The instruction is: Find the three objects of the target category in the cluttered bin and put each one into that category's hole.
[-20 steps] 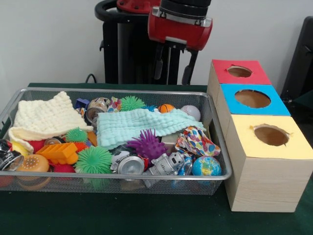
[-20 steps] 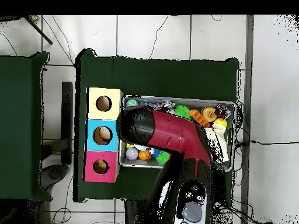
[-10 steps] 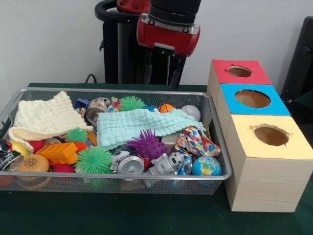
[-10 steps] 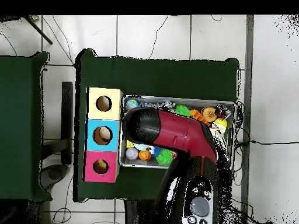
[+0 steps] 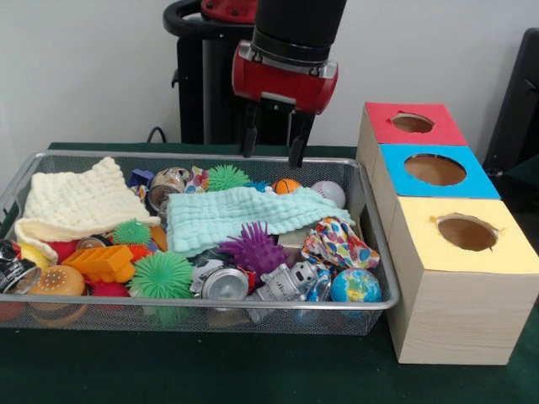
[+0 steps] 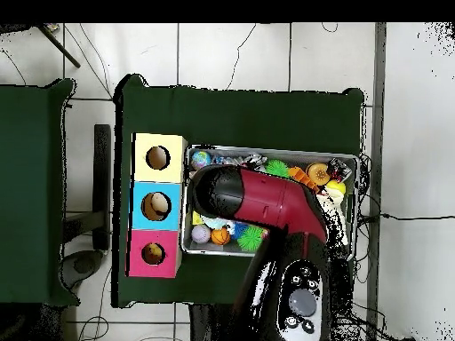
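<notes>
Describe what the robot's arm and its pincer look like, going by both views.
In the front view the arm ends in a black cylinder with a glossy red collar trimmed by a thin silver band. Below it hangs the pincer: two slim, dark fingers with a gap between them. From overhead the arm is a thick maroon link with a black rounded end. No markings are readable.

Arm [image 5: 295, 21]: black cylinder link ending in a glossy red collar [image 5: 285, 77] with a thin silver band on top. Gripper [image 5: 273, 143]: two slim dark fingers. Black pedestal [image 5: 206, 76] behind. Overhead: red link [image 6: 275, 202], rounded black end cap [image 6: 213, 191].
</notes>
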Controlling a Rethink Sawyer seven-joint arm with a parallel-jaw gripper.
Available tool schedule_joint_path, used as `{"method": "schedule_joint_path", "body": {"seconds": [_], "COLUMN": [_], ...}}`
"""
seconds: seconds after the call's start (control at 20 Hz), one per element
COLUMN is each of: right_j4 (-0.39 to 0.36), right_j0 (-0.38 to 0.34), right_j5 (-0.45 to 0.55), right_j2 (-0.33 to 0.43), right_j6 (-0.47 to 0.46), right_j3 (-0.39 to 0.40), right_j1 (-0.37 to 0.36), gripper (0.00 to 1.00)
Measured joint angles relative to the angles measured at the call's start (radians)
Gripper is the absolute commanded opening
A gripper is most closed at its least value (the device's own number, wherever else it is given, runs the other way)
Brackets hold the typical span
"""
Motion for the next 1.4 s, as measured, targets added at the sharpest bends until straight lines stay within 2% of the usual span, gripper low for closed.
{"method": "schedule_joint_path", "body": {"seconds": [0.7,1.1,1.4], "right_j4": [-0.01,-0.01,-0.037], "right_j0": [-0.025,-0.029,-0.03], "right_j5": [-0.11,-0.13,-0.133], "right_j2": [0.068,0.076,0.077], "right_j6": [0.0,0.0,0.0], "right_j3": [0.0,0.0,0.0], "right_j1": [0.07,0.096,0.106], "gripper": [1.0,1.0,1.0]}}
